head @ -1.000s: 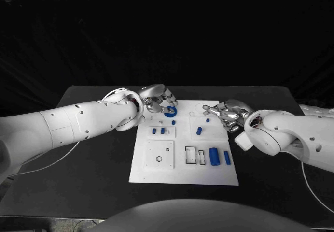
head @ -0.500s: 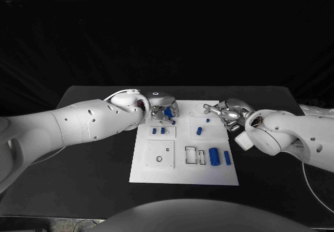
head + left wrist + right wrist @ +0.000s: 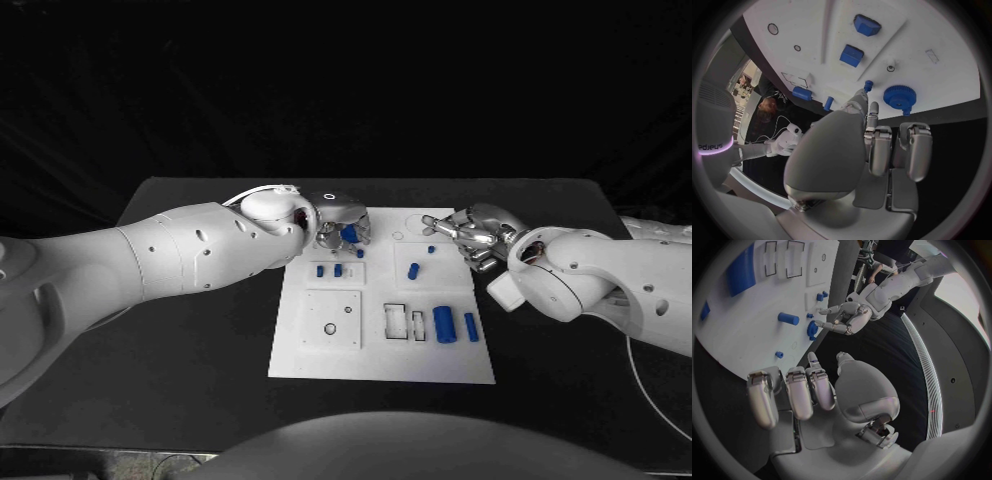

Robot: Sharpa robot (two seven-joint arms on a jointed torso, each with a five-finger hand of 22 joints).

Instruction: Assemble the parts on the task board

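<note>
The left robot hand (image 3: 340,226) hovers just above the blue gear (image 3: 897,96), fingers apart, holding nothing. The right robot hand (image 3: 472,234) is empty, fingers loosely spread.

1 task board (image 3: 378,360), 2 hands, about 9 blue parts (image 3: 444,324)

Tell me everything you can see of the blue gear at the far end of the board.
The blue gear is a round, toothed wheel with a raised hub, plastic by the look of it. It lies flat on the white board near its far edge, with a small blue tab sticking out at one side. The left robot hand hovers just above it, fingertips close beside it; whether they touch it is unclear. A small blue peg stands nearby.
</note>
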